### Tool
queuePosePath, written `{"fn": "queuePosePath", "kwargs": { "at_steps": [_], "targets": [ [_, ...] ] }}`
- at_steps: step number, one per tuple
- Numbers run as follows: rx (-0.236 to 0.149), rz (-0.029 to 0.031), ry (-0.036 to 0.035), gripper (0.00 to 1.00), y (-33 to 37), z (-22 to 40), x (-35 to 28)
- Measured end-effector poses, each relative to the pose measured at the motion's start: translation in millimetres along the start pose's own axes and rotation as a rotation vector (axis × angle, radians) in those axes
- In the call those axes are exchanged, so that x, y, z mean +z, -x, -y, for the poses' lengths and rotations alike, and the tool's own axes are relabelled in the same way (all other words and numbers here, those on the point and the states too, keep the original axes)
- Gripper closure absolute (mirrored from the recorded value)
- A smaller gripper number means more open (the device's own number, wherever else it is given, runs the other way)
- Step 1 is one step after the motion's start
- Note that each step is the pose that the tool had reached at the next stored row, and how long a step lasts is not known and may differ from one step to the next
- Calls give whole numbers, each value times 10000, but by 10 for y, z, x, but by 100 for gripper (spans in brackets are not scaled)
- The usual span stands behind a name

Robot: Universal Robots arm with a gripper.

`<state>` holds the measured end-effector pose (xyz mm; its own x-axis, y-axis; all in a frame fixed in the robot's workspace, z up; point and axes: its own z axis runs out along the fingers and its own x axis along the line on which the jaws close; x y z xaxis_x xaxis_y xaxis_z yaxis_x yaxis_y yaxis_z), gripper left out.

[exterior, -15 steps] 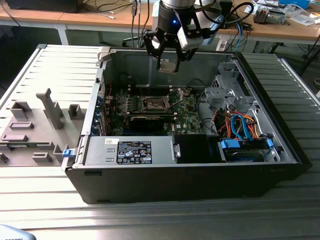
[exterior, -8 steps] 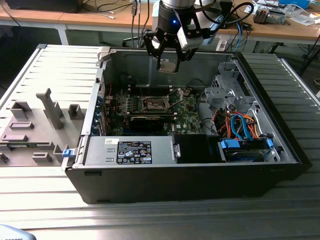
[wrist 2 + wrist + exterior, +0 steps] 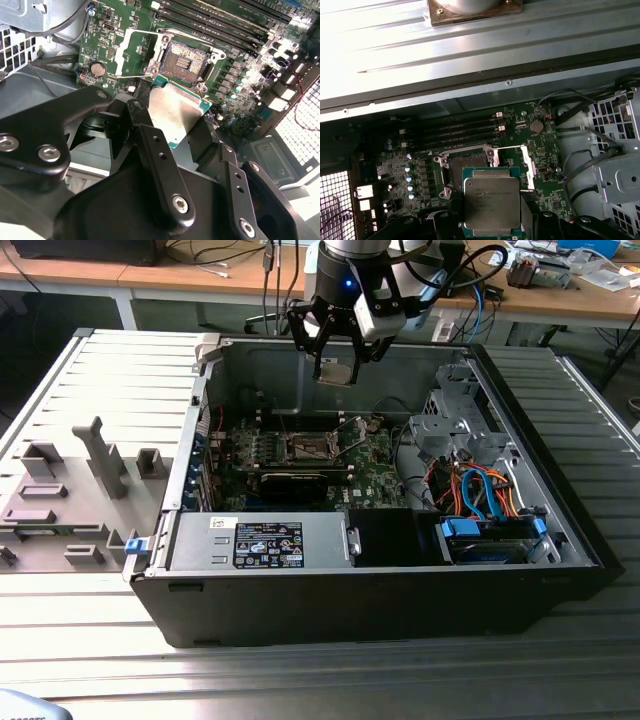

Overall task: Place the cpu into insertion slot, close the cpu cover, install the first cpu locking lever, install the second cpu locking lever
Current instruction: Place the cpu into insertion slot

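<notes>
My gripper (image 3: 335, 368) hangs above the open computer case, shut on the cpu (image 3: 336, 373) by its edges. In both wrist views the cpu (image 3: 491, 200) (image 3: 176, 111) is a square chip with a silver-grey top on a green rim, held between the black fingers (image 3: 134, 116). The insertion slot (image 3: 469, 164) (image 3: 184, 61) (image 3: 305, 447) lies open on the green motherboard below, its dark centre bare. The cpu cover (image 3: 526, 167) (image 3: 131, 46) is swung up and away beside the slot. The cpu is well above the slot, apart from it.
Long black memory connectors (image 3: 455, 134) run beside the slot. A power supply (image 3: 265, 540) sits at the case front; a metal drive cage (image 3: 450, 420) and orange and blue cables (image 3: 480, 490) are at the exterior view's right. A grey fixture tray (image 3: 80, 480) lies outside the case.
</notes>
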<state>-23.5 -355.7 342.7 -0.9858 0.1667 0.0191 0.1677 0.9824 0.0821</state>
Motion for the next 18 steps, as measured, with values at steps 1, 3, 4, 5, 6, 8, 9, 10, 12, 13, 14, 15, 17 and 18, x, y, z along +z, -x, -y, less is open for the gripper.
{"fn": "queuePosePath", "kwargs": {
  "at_steps": [1,3,4,5,6,8,9,10,12,13,14,15,17,18],
  "targets": [
    [6,0,-1,45,0,0,0],
    [15,1,0,45,0,0,0],
    [18,1,0,45,0,0,0],
    [23,1,1,45,0,0,0],
    [27,2,0,45,0,0,0],
    [37,2,0,45,0,0,0],
    [42,3,1,45,0,0,0],
    [45,3,0,45,0,0,0],
    [54,4,1,45,0,0,0],
    [58,4,1,45,0,0,0],
    [62,5,1,45,0,0,0],
    [68,5,1,45,0,0,0],
    [76,6,1,45,0,0,0],
    [81,6,1,45,0,0,0]
  ]
}}
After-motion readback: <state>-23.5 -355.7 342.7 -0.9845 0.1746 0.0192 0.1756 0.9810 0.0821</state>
